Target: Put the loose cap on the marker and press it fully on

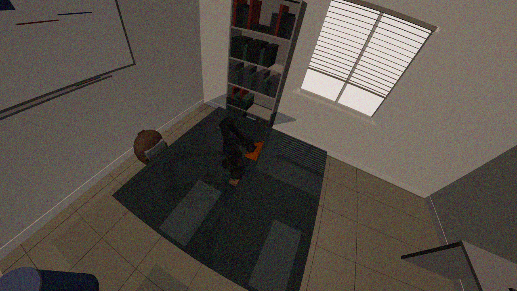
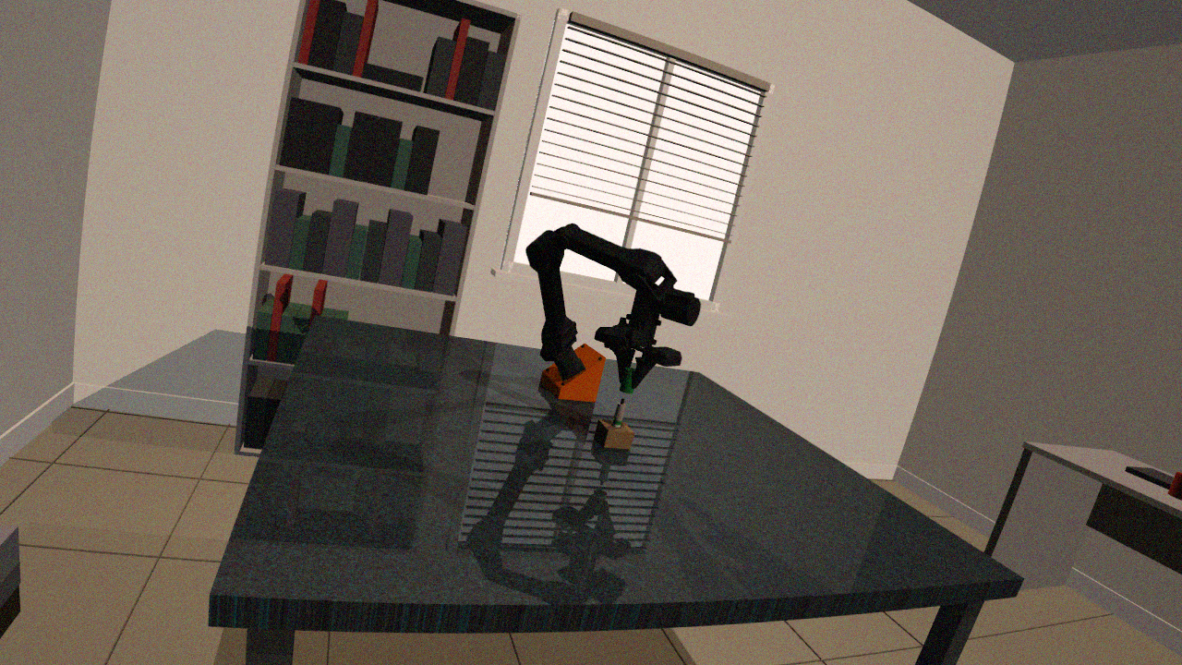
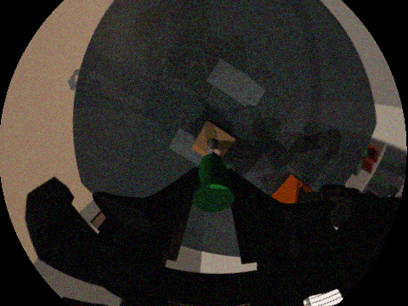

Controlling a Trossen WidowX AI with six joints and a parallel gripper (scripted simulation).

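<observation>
- Now I have the gripper [image 2: 630,376] closed on the green cap [image 2: 627,380], and the jaws stand only a little apart, at the width of the cap.
- I see the cap hanging in the air just above the marker [image 2: 620,408], not touching it.
- On my wrist view the cap [image 3: 212,184] lies almost in line with the marker tip [image 3: 213,144].
- I see the marker upright in the wooden holder block [image 2: 614,433] on the dark table [image 2: 346,496], near the orange base [image 2: 575,379] of the arm.
</observation>
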